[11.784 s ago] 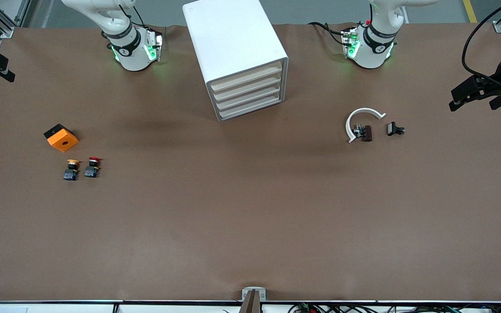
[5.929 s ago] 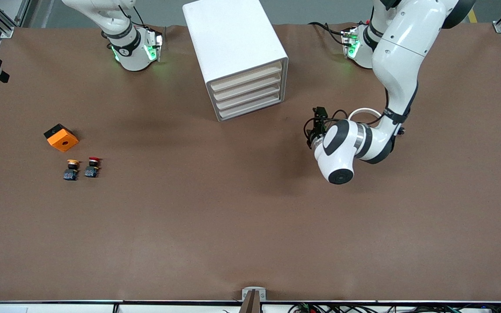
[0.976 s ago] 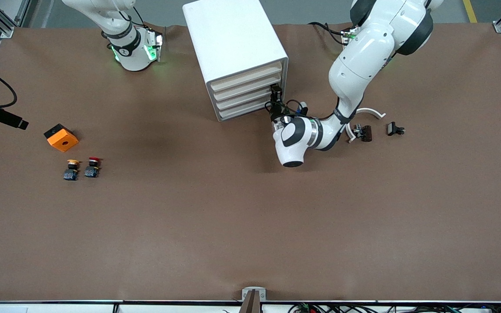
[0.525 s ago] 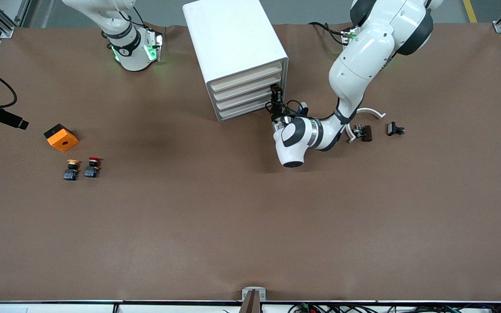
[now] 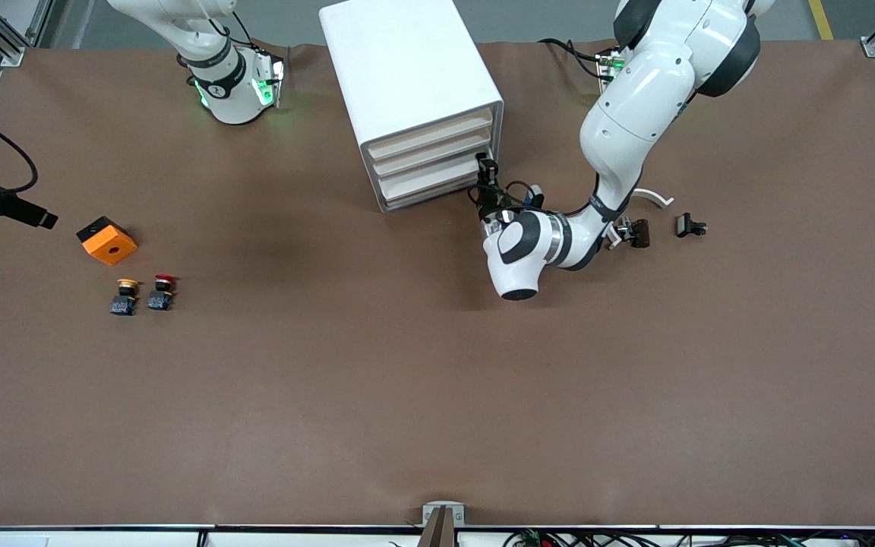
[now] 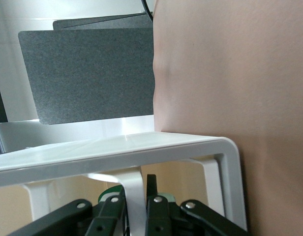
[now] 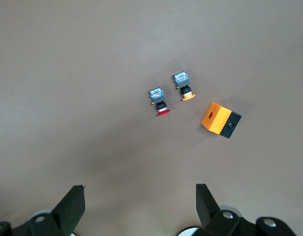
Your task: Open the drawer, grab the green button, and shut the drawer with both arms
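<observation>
The white drawer cabinet [image 5: 407, 68] stands at the middle of the table's robot edge, its drawers facing the front camera. My left gripper [image 5: 489, 170] is at the end of a lower drawer [image 5: 426, 179] toward the left arm's end. In the left wrist view, the left gripper [image 6: 136, 196] is shut on the drawer's white handle bar [image 6: 133, 183]. That drawer stands out slightly from the cabinet front. A bit of green shows past the fingers; I cannot tell what it is. The button is hidden. My right gripper [image 5: 44, 220] [image 7: 140, 199] hangs open over the right arm's end of the table.
An orange box [image 5: 107, 241] [image 7: 219, 119], a yellow-capped button [image 5: 125, 295] [image 7: 184, 85] and a red-capped button [image 5: 162, 292] [image 7: 159, 101] lie toward the right arm's end. A white curved piece [image 5: 654, 196] and small black parts [image 5: 639, 232] [image 5: 690, 225] lie by the left arm.
The left gripper has closed on the handle and moved a little toward the front camera, drawing the drawer slightly out. The right gripper has drifted a little over the table.
</observation>
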`<state>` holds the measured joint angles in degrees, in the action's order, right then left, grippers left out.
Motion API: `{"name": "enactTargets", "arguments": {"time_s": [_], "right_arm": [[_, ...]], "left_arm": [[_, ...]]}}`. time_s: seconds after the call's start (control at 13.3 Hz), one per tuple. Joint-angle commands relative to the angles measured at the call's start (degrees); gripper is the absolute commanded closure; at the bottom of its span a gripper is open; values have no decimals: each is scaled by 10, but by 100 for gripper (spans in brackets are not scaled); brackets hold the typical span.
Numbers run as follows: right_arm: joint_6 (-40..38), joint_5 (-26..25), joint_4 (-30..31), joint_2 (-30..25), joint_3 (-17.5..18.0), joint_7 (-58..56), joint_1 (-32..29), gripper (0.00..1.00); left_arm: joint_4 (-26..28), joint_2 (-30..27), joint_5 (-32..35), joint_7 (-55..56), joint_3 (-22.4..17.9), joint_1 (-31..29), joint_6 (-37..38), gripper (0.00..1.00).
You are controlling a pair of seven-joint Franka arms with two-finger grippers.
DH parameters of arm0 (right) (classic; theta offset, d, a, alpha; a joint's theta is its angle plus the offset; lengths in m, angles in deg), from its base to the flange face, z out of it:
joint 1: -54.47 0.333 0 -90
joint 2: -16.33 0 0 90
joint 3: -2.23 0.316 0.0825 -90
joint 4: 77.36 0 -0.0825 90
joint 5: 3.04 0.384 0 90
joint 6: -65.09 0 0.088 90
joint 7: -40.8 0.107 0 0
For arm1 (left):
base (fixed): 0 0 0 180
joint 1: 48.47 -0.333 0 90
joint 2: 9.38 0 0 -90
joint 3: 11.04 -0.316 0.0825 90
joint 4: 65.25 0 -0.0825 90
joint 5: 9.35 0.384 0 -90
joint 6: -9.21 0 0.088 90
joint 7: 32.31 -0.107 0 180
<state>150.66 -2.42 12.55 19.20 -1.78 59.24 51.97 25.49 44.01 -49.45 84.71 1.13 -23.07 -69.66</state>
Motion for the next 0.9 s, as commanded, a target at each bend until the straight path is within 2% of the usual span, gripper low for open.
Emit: {"name": "enactTargets", "arguments": {"time_s": [0.0,0.08,0.83], "right_arm": [[-9,4,-11,3,1,43,15,0],[-9,4,-11,2,1,60,24,0],[-8,3,-11,3,1,322,151,0]], "left_arm": [[-24,7,21,2,-28,4,-10,86],[-33,7,21,2,-39,4,-10,86],[-85,23,41,1,-43,-35,-10,85]]}}
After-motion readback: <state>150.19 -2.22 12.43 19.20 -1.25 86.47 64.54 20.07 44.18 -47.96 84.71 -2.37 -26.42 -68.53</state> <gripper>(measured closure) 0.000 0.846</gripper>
